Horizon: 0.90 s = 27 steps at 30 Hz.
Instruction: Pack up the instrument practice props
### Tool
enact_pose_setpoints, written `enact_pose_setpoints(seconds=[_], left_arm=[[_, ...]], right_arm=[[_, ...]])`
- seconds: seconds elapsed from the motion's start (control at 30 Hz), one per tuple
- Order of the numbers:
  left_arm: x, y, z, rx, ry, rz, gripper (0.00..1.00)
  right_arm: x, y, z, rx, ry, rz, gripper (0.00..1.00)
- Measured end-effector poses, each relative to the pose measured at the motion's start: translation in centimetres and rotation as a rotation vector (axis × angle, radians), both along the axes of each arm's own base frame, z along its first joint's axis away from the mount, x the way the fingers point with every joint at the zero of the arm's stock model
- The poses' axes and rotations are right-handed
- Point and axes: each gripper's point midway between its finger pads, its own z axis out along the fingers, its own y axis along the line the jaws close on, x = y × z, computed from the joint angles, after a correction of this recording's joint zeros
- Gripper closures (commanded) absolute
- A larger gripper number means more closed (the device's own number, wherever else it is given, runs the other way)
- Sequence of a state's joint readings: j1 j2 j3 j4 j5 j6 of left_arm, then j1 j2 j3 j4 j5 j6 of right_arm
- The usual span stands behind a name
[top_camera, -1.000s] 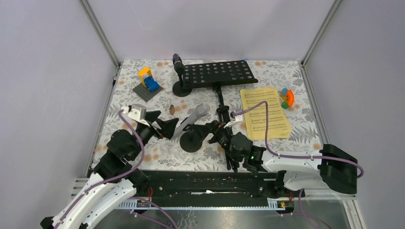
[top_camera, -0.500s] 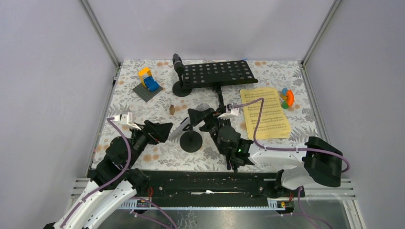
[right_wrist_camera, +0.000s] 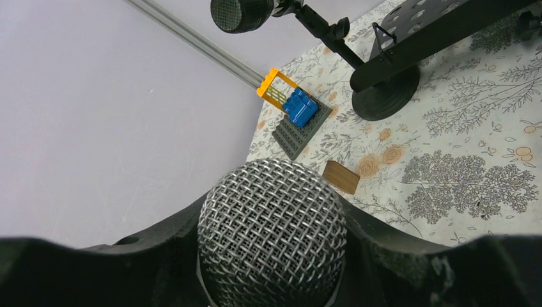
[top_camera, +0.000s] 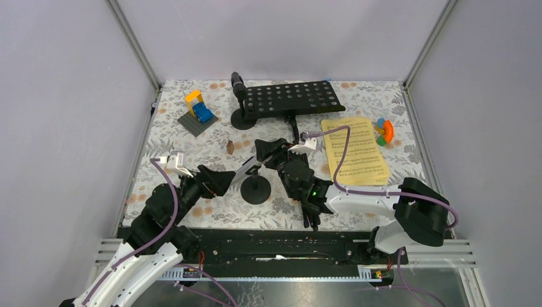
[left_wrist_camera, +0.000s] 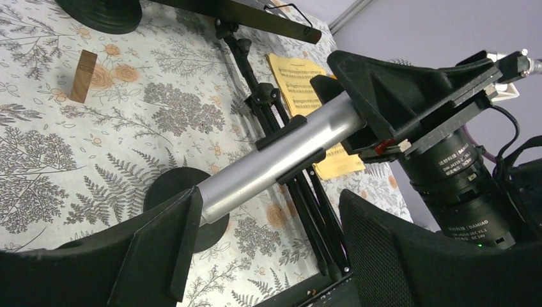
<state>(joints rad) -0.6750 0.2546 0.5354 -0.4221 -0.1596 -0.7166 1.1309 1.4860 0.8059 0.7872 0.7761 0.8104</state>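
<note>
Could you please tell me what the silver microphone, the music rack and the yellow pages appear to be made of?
Silver microphone: smooth satin-grey barrel, either metal or metallic-painted plastic; its head is a glinting woven wire mesh.
Music rack: thin matt black sheet with rows of punched holes, probably painted metal.
Yellow pages: thin, flat paper printed with music staves.
</note>
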Motion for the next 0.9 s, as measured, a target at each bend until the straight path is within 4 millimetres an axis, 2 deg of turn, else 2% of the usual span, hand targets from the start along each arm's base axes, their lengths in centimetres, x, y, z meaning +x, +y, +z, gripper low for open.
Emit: enact_pose_setpoints(seconds=[0.1, 0.13, 0.23, 0.43, 0.5, 0.7, 0.83, 0.9], left_arm=[[-0.1, -0.2, -0.1, 0.003, 0.001, -0.017, 0.17], [-0.2, -0.3, -0.2, 0.003, 0.001, -0.022, 0.17], [-0.2, -0.6, -0.5, 0.001, 0.001, -0.033, 0.17], [0.1, -0.9, -1.3, 0.013, 0.014, -0.038, 0.17], [0.1, -0.9, -1.2, 0.014, 0.011, -0.038, 0.17], [0.2, -0.9, -0.9, 0.008, -0.002, -0.038, 0.17], [0.3, -1.0, -0.9, 0.009, 0.001, -0.038, 0.17], [0.3, -1.0, -1.1, 0.011, 0.003, -0.038, 0.17]], right_arm=[[0.0, 0.1, 0.0, 0.003, 0.001, 0.005, 0.21], [-0.1, 0.2, 0.0, 0.009, 0.004, 0.011, 0.19], [-0.4, 0.6, -0.2, 0.012, 0.014, 0.036, 0.22], [-0.7, 1.3, -0.9, 0.027, 0.043, 0.070, 0.45], [-0.8, 1.5, -1.1, 0.032, 0.053, 0.081, 0.48], [-1.0, 1.4, -1.3, 0.042, 0.057, 0.082, 0.37], [-1.6, 1.4, -2.5, 0.025, 0.070, 0.093, 0.29], [-2.0, 1.5, -3.2, 0.011, 0.077, 0.101, 0.29]])
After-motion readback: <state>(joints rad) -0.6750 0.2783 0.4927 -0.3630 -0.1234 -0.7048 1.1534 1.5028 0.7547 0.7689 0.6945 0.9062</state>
